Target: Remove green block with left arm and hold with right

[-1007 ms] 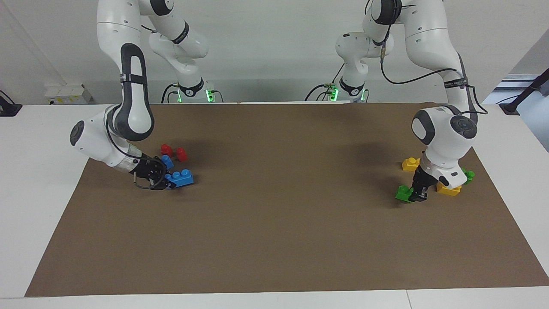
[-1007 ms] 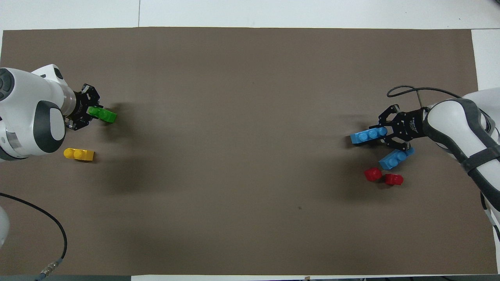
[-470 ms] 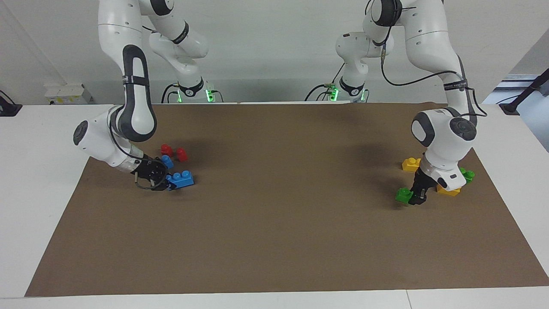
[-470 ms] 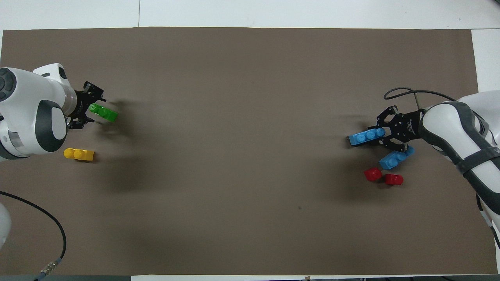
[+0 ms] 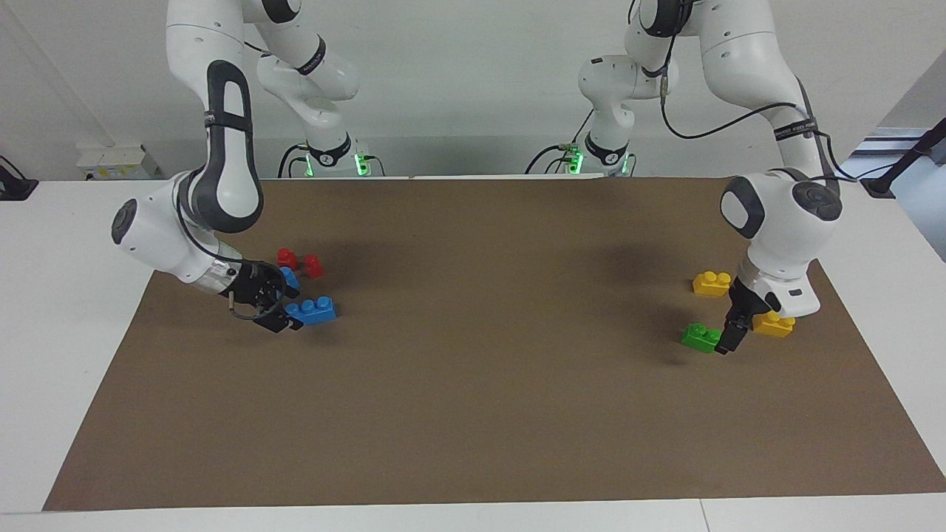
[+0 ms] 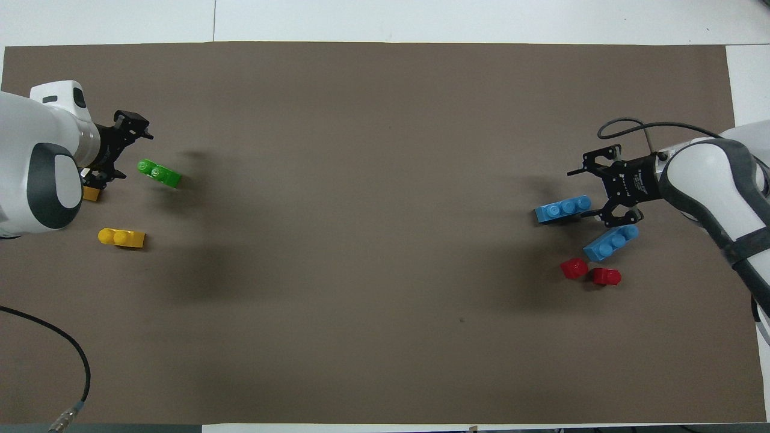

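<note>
Left arm: its tool [image 6: 123, 144] hangs low at that arm's end of the counter [image 6: 385, 337], fingers spread, gripping nothing. The green block [image 6: 159, 172] lies flat on the brown mat just beside the tool, studs up, with a clear gap between them in the overhead view. In the facing view the fingertips [image 5: 724, 341] stand right next to the block, and contact cannot be ruled out. One yellow brick [image 6: 121, 237] sits nearer to the robots than the green block. A second yellow brick [image 5: 773, 324] lies mostly under the left wrist.

Middle of the counter: bare mat.

Right arm: its tool [image 6: 607, 187] is low at its own end, fingers spread, pinching nothing. A blue brick [image 6: 562, 209] lies just beside it, and a second blue brick [image 6: 610, 243] nearer to the robots. Two small red pieces [image 6: 589, 272] lie beside the second blue brick, nearer to the robots again.

Assessment: the green block stands alone, attached to no other brick, so the removal appears complete and the block set down. No tool holds anything now.
</note>
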Robot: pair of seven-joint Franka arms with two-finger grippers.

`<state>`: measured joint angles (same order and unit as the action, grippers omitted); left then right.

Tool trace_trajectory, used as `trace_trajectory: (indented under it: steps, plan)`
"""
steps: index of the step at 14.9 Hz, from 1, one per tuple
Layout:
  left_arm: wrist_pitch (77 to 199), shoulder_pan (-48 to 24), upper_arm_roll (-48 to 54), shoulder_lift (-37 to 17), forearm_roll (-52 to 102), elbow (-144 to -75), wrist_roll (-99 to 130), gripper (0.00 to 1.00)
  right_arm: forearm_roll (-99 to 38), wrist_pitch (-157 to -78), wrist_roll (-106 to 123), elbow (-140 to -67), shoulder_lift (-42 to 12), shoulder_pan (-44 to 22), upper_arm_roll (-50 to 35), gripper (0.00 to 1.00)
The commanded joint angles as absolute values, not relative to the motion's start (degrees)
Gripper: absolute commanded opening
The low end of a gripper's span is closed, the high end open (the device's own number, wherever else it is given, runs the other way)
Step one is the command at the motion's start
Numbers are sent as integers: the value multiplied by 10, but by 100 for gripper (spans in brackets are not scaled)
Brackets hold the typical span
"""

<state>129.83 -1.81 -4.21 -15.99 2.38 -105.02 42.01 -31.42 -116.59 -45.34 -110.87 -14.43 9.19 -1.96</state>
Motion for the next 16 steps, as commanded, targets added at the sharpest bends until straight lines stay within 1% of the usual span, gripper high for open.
trace_trajectory:
  steps: [1, 3, 7, 9, 12, 14, 16]
  plan:
    - [1227, -16, -36, -96, 18, -1054, 337, 100, -253, -1140, -441, -1102, -97, 75, -23, 100]
    - [1168, -17, -33, -55, 18, -1042, 261, 100, -183, -1116, -396, -1092, -67, 62, -25, 100]
    - [1058, -17, -33, 37, 19, -1035, 123, 100, -125, -1019, -232, -1039, -30, 60, -25, 100]
    - [1012, -17, -30, 62, 18, -1034, 73, 100, -96, -984, -174, -1024, -4, 59, -25, 100]
    - [957, -17, -23, 83, 18, -1034, 26, 100, -80, -938, -130, -1003, 28, 59, -27, 100]
    - [944, -17, -23, 86, 18, -1034, 26, 100, -42, -909, -68, -969, 22, 54, -29, 100]
    - [927, -17, -19, 90, 18, -1035, 26, 100, -4, -908, -33, -962, 18, 39, -29, 100]
